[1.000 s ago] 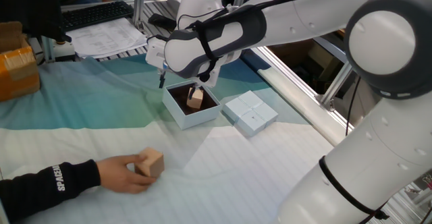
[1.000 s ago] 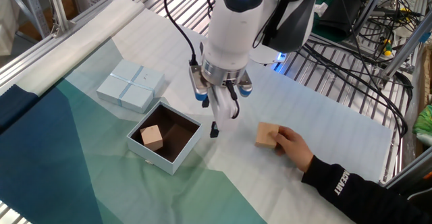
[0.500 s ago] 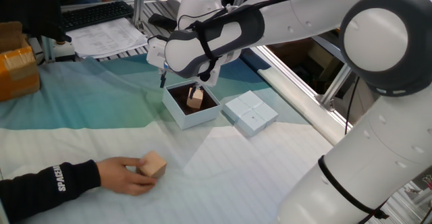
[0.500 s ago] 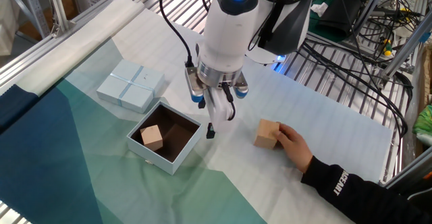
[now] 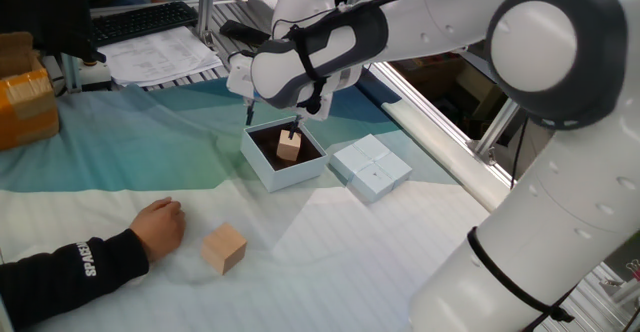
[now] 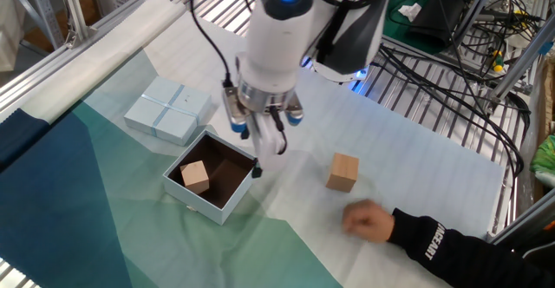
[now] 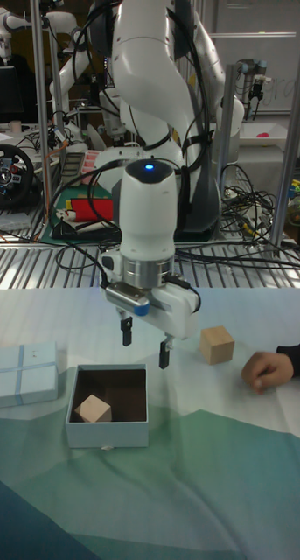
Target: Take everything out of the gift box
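The gift box (image 5: 287, 178) (image 6: 194, 204) (image 7: 108, 433) sits on the cloth with one tan wooden cube (image 5: 289, 148) (image 6: 196, 176) (image 7: 94, 408) inside, at one side of its dark interior. A second cube (image 5: 224, 248) (image 6: 343, 172) (image 7: 217, 344) lies on the white cloth outside the box. My gripper (image 5: 273, 120) (image 6: 251, 153) (image 7: 144, 351) hangs open and empty a little above the box's edge on the side toward the loose cube, fingers pointing down.
A person's hand (image 5: 160, 224) (image 6: 368, 220) (image 7: 267, 369) rests on the cloth near the loose cube. The flat pale-blue lid (image 5: 371, 167) (image 6: 168, 110) (image 7: 24, 360) lies beside the box. An orange-brown carton (image 5: 25, 97) and papers (image 5: 160, 52) stand at the far edge.
The hand has let go of the loose cube and drawn back from it. My gripper has shifted sideways toward the box, still open.
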